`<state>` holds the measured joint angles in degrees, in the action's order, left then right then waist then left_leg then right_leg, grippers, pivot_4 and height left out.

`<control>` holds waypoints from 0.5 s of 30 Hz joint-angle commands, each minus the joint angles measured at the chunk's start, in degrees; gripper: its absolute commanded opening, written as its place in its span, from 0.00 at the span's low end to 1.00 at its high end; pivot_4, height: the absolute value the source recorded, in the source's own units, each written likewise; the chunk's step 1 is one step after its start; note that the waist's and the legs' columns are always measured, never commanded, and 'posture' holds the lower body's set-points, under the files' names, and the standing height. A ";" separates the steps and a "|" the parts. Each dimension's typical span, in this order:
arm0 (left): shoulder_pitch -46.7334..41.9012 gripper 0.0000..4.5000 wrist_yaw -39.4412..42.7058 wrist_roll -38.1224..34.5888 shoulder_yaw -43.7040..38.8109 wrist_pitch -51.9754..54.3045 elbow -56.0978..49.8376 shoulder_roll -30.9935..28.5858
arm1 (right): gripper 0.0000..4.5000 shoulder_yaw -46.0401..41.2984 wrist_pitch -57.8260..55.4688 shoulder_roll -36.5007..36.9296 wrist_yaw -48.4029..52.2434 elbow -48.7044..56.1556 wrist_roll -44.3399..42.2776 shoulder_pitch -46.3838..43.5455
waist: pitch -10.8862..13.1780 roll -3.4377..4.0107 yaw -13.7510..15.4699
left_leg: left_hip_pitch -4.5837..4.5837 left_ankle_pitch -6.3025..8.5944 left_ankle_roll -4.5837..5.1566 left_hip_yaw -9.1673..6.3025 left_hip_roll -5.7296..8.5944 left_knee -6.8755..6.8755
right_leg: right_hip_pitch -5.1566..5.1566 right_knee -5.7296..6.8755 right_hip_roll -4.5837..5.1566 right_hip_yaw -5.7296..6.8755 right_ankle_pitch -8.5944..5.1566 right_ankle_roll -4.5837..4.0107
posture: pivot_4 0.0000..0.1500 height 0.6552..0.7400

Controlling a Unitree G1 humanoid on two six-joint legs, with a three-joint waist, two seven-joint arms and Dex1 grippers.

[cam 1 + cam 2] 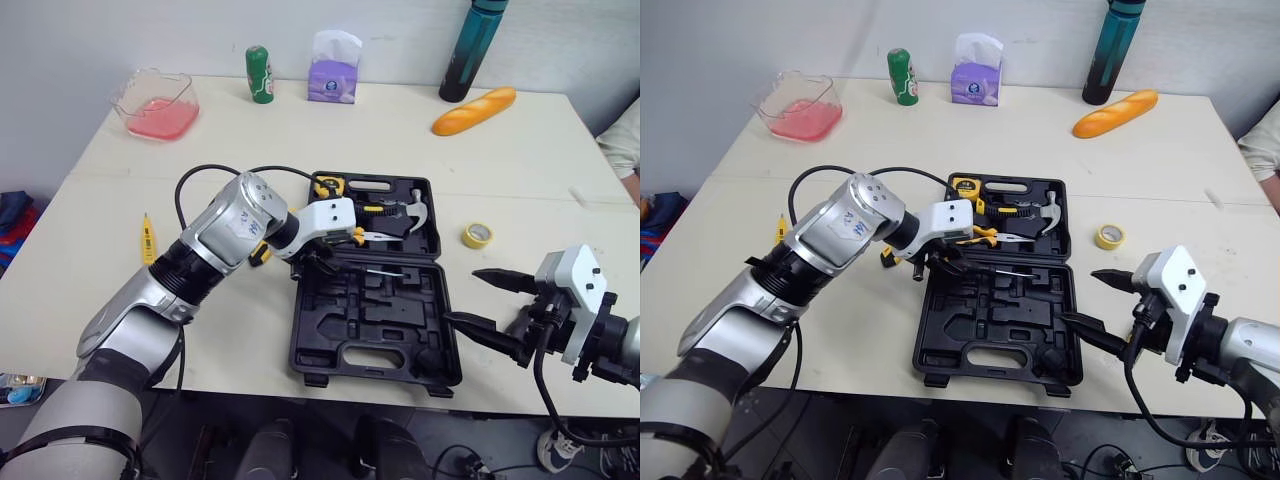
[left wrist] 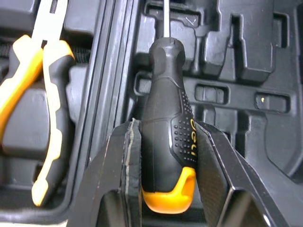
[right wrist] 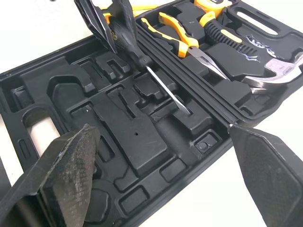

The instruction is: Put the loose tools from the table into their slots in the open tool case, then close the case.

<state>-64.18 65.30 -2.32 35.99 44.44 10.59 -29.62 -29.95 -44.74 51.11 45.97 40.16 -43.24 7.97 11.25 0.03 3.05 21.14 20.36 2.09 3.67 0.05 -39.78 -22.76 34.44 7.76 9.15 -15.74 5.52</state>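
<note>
Screwdriver (image 2: 166, 71), clamped by its handle in the left claw (image 2: 168, 130), should settle level into its tool case (image 1: 370, 345) slot. Right claw (image 1: 461, 295) gapes wide, empty.

Black tool case (image 1: 330, 330) lies open flat, its front-half slots empty. The screwdriver (image 2: 166, 113), black grip with orange butt, is clamped in the left gripper (image 2: 166, 130), its shaft over a front slot by the hinge. The rear half seats pliers (image 2: 59, 109), hammer (image 1: 415, 210) and tape measure (image 1: 326, 186). A yellow tester pen (image 1: 147, 238) lies loose, well left of the case.

I seem to be working in a test lab: bare white wall (image 1: 150, 30), one pale counter (image 1: 520, 170), mismatched props on it, namely bread (image 1: 474, 110), tissue pack (image 1: 333, 68), green can (image 1: 260, 74) and bottle (image 1: 472, 50).
</note>
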 commanded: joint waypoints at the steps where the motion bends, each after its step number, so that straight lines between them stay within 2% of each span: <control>1: 0.39 0.48 0.65 0.43 -1.85 -0.95 -0.14 0.16 | 1.00 -0.67 1.58 0.03 -0.01 0.47 0.14 0.33 | 0.00 0.00 -0.01 | 0.00 0.00 0.00 0.00 0.00 0.00 | 0.00 0.01 0.00 0.00 0.00 0.00 | 1.00 1.00; 7: -0.14 0.99 4.41 -2.60 -6.82 -1.03 -2.86 -2.64 | 1.00 -0.71 1.78 -0.13 -0.52 1.14 -0.12 1.19 | 0.00 0.00 -0.10 | 0.00 0.00 0.00 -0.01 -0.01 -0.05 | 0.00 0.03 0.00 0.00 0.00 0.00 | 1.00 1.00; 11: 3.32 0.99 5.17 -5.94 -12.31 -8.58 -1.36 -1.92 | 1.00 -0.64 2.29 -0.15 -0.69 0.98 0.09 1.64 | 0.00 0.00 -0.11 | 0.00 0.00 0.00 -0.01 -0.02 -0.08 | 0.00 0.06 0.01 0.00 0.00 0.00 | 1.00 1.00; 12: 5.04 0.89 4.77 -7.35 -14.55 -11.59 -0.09 -0.67 | 1.00 -0.49 2.40 -0.14 -0.79 0.87 0.17 1.53 | 0.00 0.01 -0.11 | -0.02 0.00 0.00 -0.01 -0.01 -0.11 | 0.01 0.09 0.02 -0.01 0.00 0.00 | 1.00 1.00; 13: 7.02 0.86 4.66 -9.06 -16.89 -14.65 1.40 0.83 | 1.00 -0.24 2.50 -0.14 -0.93 0.70 0.22 1.25 | 0.00 0.01 -0.10 | -0.03 0.01 0.01 0.00 0.00 -0.12 | 0.01 0.10 0.03 -0.02 0.00 0.00 | 1.00 1.00; 15: 10.42 0.70 5.21 -10.87 -19.94 -20.83 4.23 3.15 | 1.00 0.28 2.56 -0.09 -1.15 0.32 0.22 0.51 | 0.00 0.01 -0.11 | -0.02 0.01 0.02 -0.02 0.00 -0.17 | 0.03 0.15 0.06 -0.01 0.00 0.00 | 1.00 1.00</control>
<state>-55.02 70.14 -10.96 18.60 28.78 13.22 -27.29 -29.38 -43.54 51.10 45.17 40.13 -43.07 9.10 11.25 0.03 2.94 21.12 20.37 2.12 3.66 0.05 -39.99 -22.74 34.61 7.82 9.13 -15.74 5.52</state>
